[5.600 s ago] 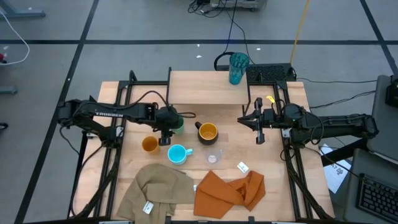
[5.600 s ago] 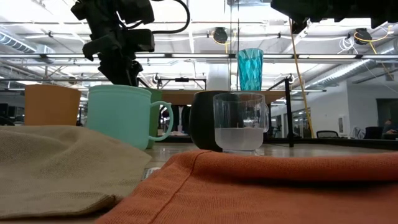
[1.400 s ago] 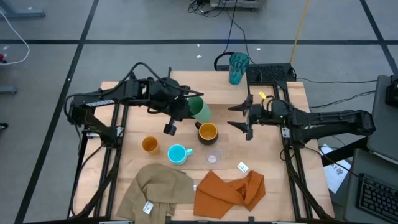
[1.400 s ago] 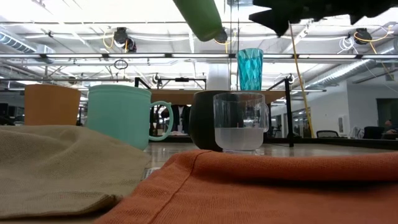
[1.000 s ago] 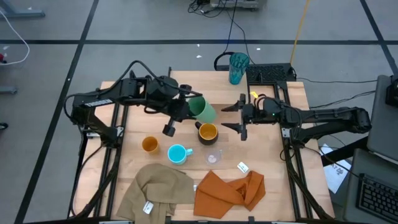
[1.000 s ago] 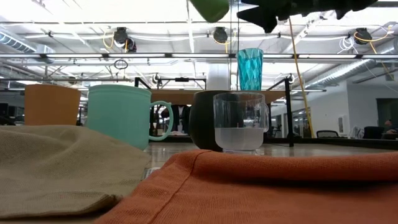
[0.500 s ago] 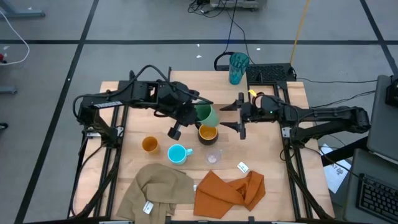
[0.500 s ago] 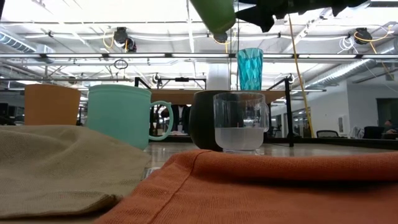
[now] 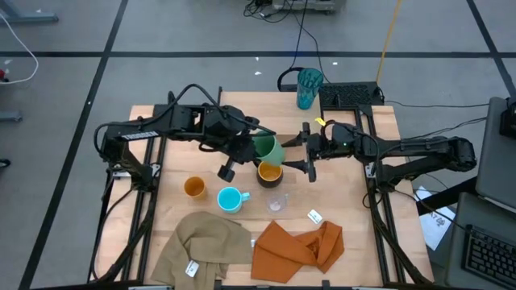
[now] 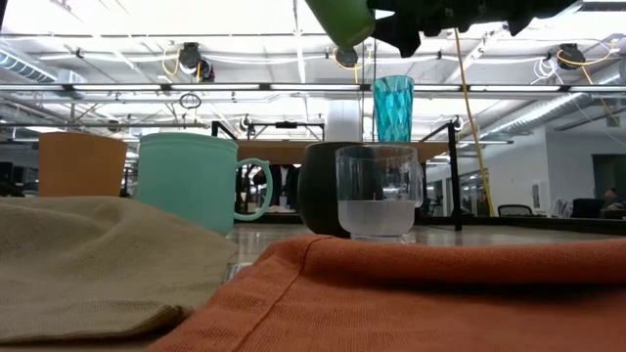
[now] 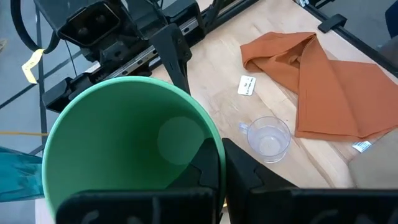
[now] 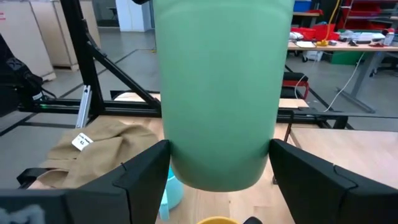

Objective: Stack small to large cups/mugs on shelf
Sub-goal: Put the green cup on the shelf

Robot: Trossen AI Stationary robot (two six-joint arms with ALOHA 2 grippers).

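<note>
Nearest the front edge of the wooden surface (image 9: 242, 109): a tan cloth (image 9: 201, 246) and an orange cloth (image 9: 300, 246), both soft and rumpled. The low view alone shows the orange weave filling its foreground.

Small clear cup (image 9: 276, 203): transparent, handled, standing just behind the orange cloth; the left wrist view shows its thin rim and a white tag (image 11: 247, 85) beside it.

Light blue mug (image 9: 230, 199) and small orange cup (image 9: 193, 188): smooth, upright, side by side left of the clear cup.

Black mug (image 9: 268, 171): yellow-orange inside, upright at centre.

Green cup (image 9: 268, 149): smooth, tapered, matte, held in the air just behind the black mug. The left claw (image 9: 251, 151) is clenched on its rim, one finger inside the wall, as the left wrist view shows. The left arm reaches in bent from the left side.

Right claw (image 9: 305, 151): released, fingers spread wide. Only the right wrist view shows them flanking the cup's base on either side, apart from it. The right arm stretches high over the table from the right.

Shelf (image 9: 266, 102): light-wood board at the rear.

Teal tumbler (image 9: 308, 87): tall, faceted, translucent, upright at the shelf's right end.
</note>
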